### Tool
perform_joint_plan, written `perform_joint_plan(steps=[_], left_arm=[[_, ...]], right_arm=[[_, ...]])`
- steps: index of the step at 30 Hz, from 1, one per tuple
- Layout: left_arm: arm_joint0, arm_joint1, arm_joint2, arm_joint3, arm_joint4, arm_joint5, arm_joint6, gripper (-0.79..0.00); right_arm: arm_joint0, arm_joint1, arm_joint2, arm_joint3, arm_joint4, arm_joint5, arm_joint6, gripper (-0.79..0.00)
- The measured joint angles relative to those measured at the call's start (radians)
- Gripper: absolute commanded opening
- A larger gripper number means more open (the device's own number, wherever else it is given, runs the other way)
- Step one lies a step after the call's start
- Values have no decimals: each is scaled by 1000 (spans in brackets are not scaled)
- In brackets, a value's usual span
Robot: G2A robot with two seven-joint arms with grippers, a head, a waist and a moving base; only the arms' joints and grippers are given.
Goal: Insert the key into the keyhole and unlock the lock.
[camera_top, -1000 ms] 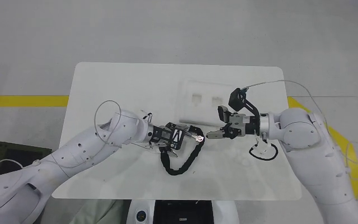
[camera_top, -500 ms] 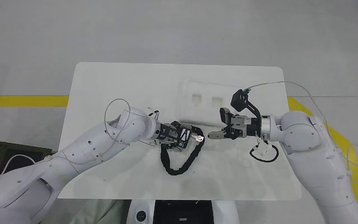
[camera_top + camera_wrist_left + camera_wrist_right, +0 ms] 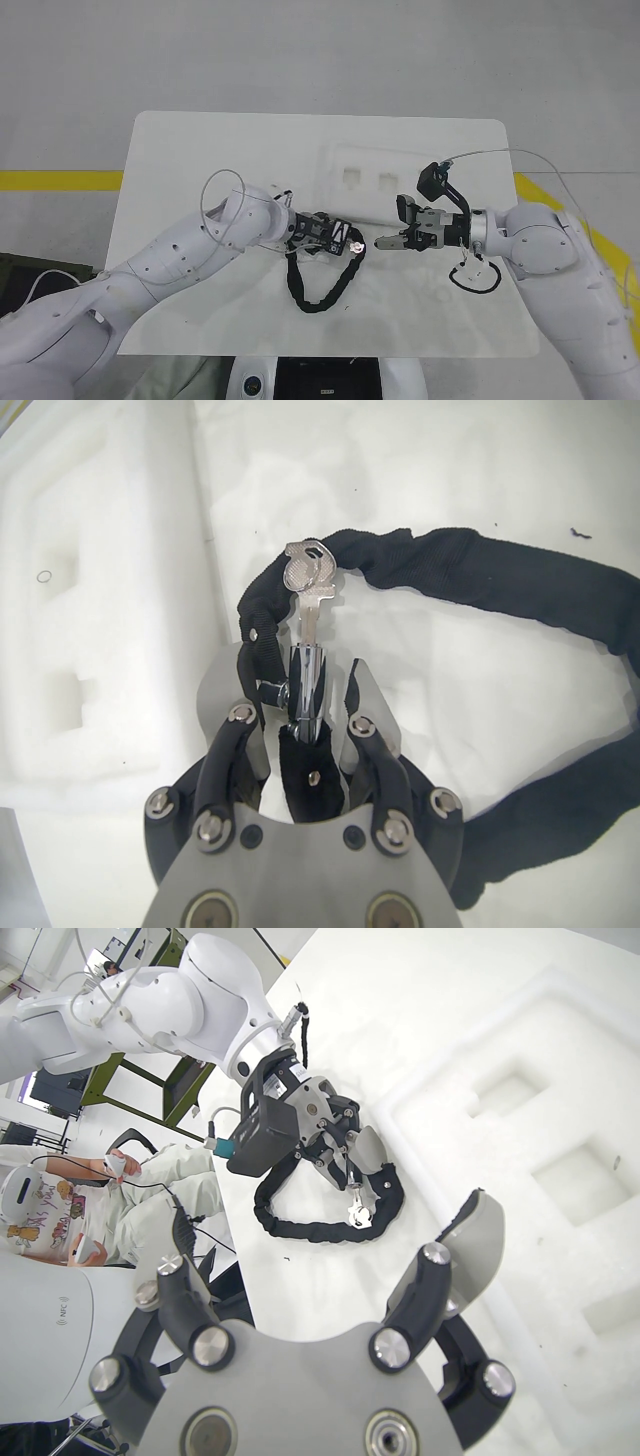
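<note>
— What is under you?
— A white counter (image 3: 200,150), with a white foam tray (image 3: 335,165) lying on its far half.

— And the lock?
— Its black cloth-covered chain (image 3: 318,300) droops in a loop from my left hand (image 3: 292,657) down onto the counter, on the near side of the tray. My left hand's fingers (image 3: 227,680) are closed in on the lock (image 3: 306,695), a chrome cylinder where the two chain ends meet, with one finger on either side.

— Your other hand?
— My right hand (image 3: 380,241) is spread wide and holds nothing. It faces the left hand with its tips close to the key, not touching.

— So where is the key?
— The key (image 3: 310,575) sits with its blade in the keyhole at the cylinder's end. Its flat silver head sticks out toward my right hand.
</note>
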State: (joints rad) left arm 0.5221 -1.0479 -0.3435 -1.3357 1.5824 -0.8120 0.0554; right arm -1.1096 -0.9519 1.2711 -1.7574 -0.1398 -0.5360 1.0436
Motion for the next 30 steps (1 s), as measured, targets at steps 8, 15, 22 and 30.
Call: perform_joint_plan(steps=[8, 15, 22, 30], left_arm=[[7, -20, -30, 36, -29, -1, -21, -693], [24, -12, -80, 29, -45, -17, 4, -785], [63, 13, -153, -9, -88, -40, 19, -785], [125, 46, -249, -31, -188, -103, 50, -785]], right_arm=[[1, 4, -3, -3, 3, 3, -6, 0], [14, 5, -20, -1, 7, 5, -14, 0], [25, 6, -33, 3, 12, 5, -20, 0], [32, 10, -30, -2, 7, -12, -27, 0]])
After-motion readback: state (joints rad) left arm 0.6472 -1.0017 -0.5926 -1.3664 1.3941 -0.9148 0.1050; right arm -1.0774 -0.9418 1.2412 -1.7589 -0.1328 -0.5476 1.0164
